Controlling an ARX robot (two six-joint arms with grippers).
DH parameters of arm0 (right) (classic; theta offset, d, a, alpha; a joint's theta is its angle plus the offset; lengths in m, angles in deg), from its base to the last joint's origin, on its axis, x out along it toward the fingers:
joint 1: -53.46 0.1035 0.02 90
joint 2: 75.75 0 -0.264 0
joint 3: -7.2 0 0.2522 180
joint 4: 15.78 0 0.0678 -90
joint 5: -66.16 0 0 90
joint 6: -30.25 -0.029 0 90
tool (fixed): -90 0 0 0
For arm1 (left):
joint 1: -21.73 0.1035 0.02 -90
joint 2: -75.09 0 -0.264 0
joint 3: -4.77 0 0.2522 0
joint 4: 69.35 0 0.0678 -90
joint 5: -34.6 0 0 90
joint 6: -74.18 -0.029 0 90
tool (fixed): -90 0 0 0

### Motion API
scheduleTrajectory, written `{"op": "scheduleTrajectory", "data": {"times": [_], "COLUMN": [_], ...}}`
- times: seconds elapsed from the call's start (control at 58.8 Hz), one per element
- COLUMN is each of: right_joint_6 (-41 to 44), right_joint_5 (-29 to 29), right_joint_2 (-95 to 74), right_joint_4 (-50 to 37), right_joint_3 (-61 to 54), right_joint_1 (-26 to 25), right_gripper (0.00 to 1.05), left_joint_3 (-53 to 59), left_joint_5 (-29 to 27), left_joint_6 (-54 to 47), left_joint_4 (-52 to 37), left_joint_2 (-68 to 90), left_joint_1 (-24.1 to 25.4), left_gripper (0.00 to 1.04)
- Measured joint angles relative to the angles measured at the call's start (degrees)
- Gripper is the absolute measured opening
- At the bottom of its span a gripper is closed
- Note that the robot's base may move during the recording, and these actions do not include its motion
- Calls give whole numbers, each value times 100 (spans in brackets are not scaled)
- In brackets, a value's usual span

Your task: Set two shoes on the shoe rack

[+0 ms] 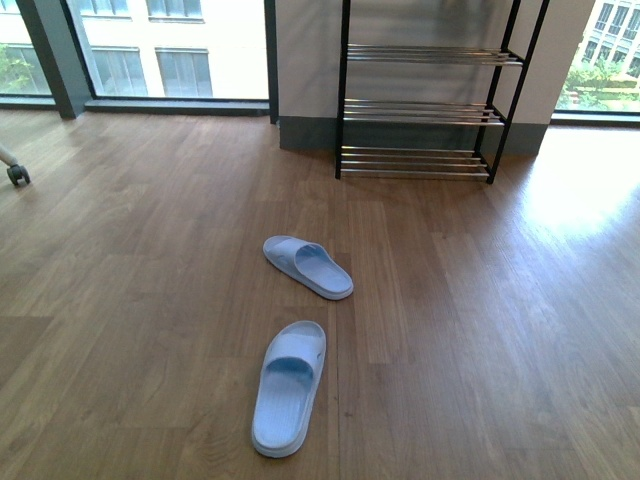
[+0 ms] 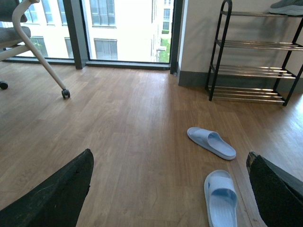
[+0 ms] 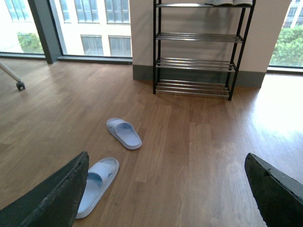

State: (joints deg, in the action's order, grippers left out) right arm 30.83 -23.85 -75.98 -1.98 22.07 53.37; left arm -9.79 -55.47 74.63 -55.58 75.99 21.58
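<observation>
Left tool [image 2: 169, 157] released, dark fingers [image 2: 57, 194] spread wide, gripping nothing, hanging above the wooden floor [image 2: 123, 123]. Right tool [image 3: 166, 158] likewise released and empty.

Well short of the shoe rack [image 1: 430, 110], two shoes lying apart on the floor. Pale blue moulded slides, each with one broad strap, an open toe and a smooth one-piece sole. Far slide [image 1: 308, 266] nearer the shoe rack, angled across the boards, upright on its sole. Near slide [image 1: 290, 385] farther from the shoe rack, toe pointing roughly toward it.

Shoe rack with black frame and chrome bar tiers, standing against the wall [image 1: 305, 60]. On the shoe rack's top tier, part of a grey shoe [image 2: 286, 5]. Far off to the side of the shoe rack, a chair castor [image 2: 65, 93].
</observation>
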Motion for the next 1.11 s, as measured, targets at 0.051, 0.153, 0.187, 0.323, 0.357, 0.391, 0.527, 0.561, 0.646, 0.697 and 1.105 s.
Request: {"op": "scheduleTrajectory", "data": {"times": [0.051,0.153,0.187,0.323,0.357,0.391,0.527,0.561,0.646,0.697,1.105], "right_joint_6": [0,0,0,0,0,0,0,0,0,0,0], "right_joint_5": [0,0,0,2,0,2,0,2,2,4,4], "right_joint_2": [0,0,0,0,0,0,-7,-4,-4,-4,-4], "right_joint_4": [0,0,0,0,0,0,0,0,0,0,0], "right_joint_3": [0,0,0,0,0,0,0,0,0,0,0], "right_joint_1": [0,0,0,0,0,0,0,0,0,0,0], "right_gripper": [95,95,95,95,95,95,95,95,95,95,95], "left_joint_3": [0,0,0,0,0,0,0,-133,-490,-553,-4070], "left_joint_5": [0,0,0,-2,0,0,4,33,87,96,-529], "left_joint_6": [0,0,0,0,0,0,0,234,1161,1637,1840], "left_joint_4": [0,0,0,0,0,0,2,400,1029,667,-1163], "left_joint_2": [0,0,0,0,0,0,2,153,1143,1956,10094], "left_joint_1": [0,0,0,0,0,0,0,-22,-170,-308,-1272], "left_gripper": [95,95,95,95,95,95,95,95,95,95,95]}}
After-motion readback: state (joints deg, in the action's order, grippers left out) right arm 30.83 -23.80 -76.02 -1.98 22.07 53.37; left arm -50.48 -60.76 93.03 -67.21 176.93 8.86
